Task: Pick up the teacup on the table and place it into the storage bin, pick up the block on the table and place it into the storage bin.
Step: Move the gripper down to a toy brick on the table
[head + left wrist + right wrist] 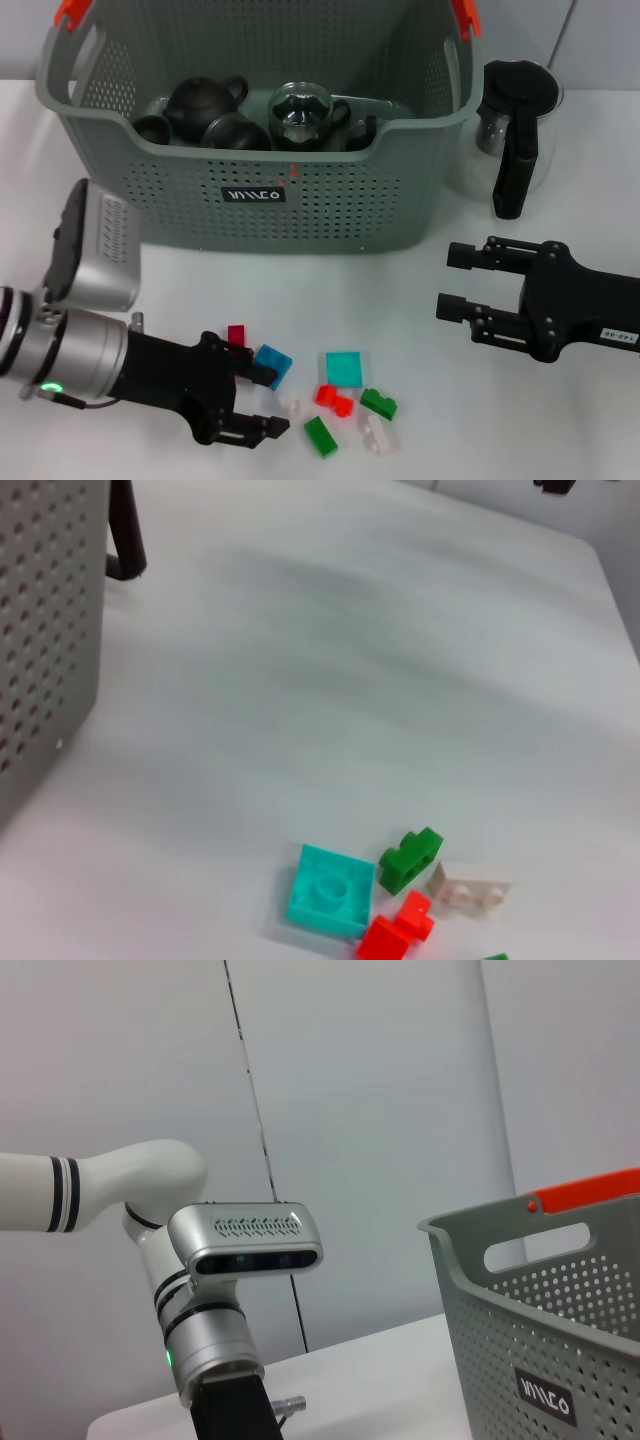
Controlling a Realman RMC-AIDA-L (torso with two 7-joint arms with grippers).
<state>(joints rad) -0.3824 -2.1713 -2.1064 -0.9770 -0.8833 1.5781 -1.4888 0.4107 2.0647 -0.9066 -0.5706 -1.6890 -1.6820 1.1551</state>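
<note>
Left wrist cam: storage bin wall, grey perforated, filled the 9 o'clock edge. A black handle stood at 11 o'clock just beside it. Loose blocks clustered at 6 o'clock on the white table: teal square block, green block touching a white block, red block against the teal one.

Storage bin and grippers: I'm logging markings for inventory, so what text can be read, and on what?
Storage bin: the small black label carries white stylised characters, too stylised to read with certainty.
Right gripper: a white sticker on its body has small print, too small to read.
Left gripper: no text visible.
</note>
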